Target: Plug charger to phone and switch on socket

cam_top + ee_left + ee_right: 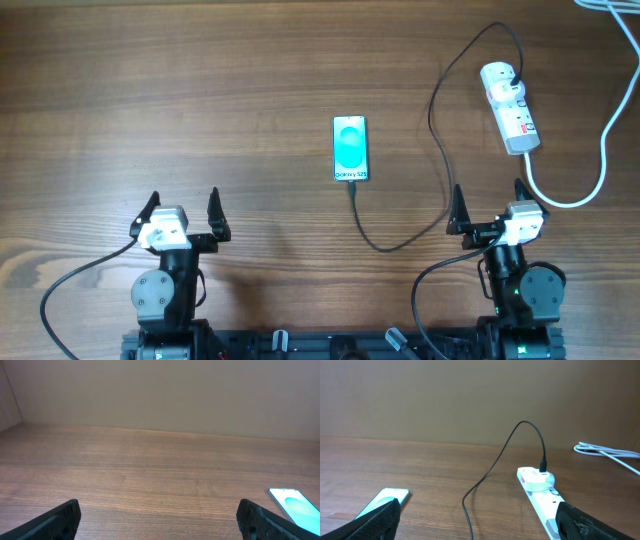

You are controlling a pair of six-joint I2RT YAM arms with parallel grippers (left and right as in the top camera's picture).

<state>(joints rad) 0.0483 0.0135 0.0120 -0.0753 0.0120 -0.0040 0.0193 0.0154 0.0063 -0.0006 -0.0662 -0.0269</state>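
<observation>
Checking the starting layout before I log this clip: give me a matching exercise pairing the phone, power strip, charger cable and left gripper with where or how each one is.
Things:
1. phone
2. power strip
3. charger cable
4. left gripper

Places or states:
A. black, looping from the power strip towards the phone
B. open and empty, at the near left of the table
C. lying flat, screen up, mid-table
D. white, far right, with a thick white cord trailing off

Pairs: 1-C, 2-D, 3-A, 4-B
</observation>
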